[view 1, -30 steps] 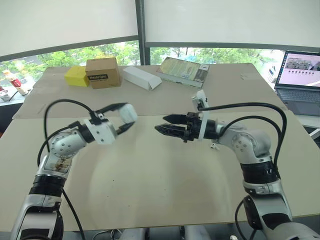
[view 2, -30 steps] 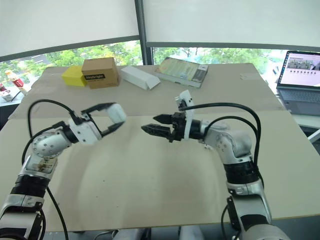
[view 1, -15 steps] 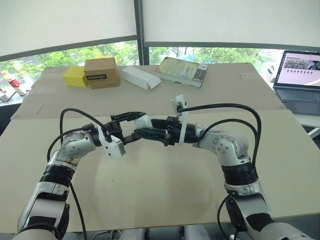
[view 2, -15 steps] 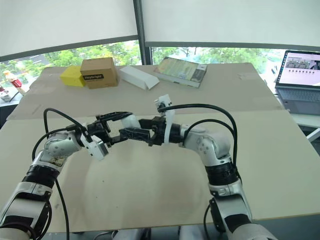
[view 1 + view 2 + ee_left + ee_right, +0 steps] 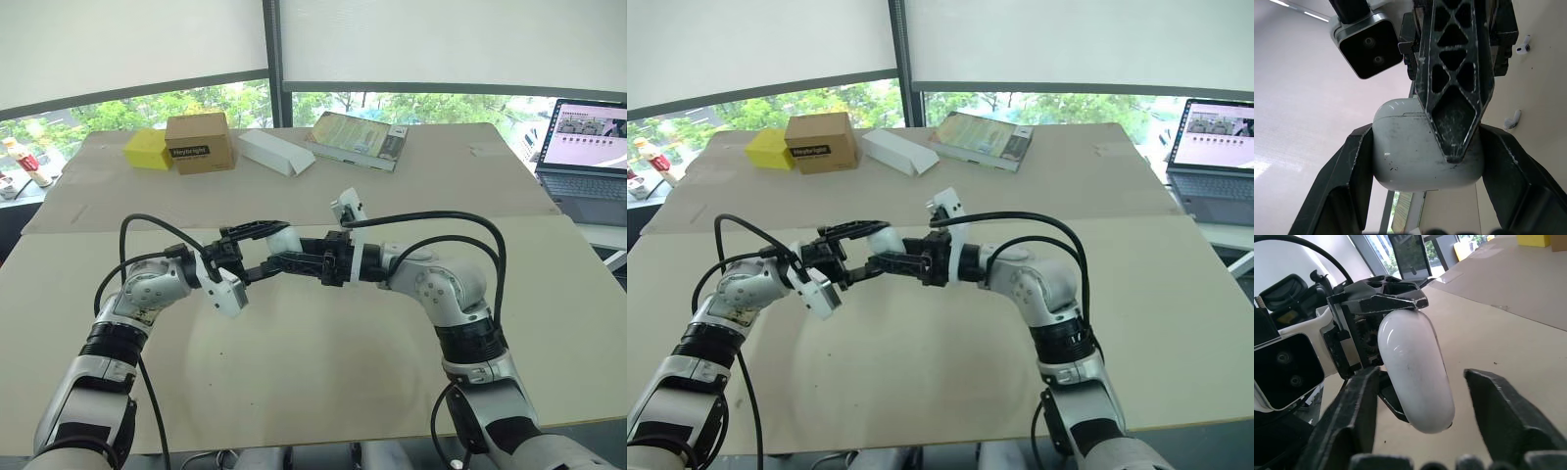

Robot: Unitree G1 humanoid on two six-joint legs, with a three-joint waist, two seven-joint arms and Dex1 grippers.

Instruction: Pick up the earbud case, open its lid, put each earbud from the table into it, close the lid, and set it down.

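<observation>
White earbud case (image 5: 1408,156), lid apparently shut, sits clamped in the left gripper (image 5: 263,251) above mid-table, while the right gripper (image 5: 1422,376), still closing, straddles it: handover step, next likely the left gripper letting go once the right has a firm hold.

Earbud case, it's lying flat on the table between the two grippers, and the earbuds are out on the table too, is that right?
Not quite. The earbud case isn't lying on the table; it is clamped between the left gripper's fingers and held off the surface, as the left wrist view shows. The earbuds are out on the table, as you said.
</observation>
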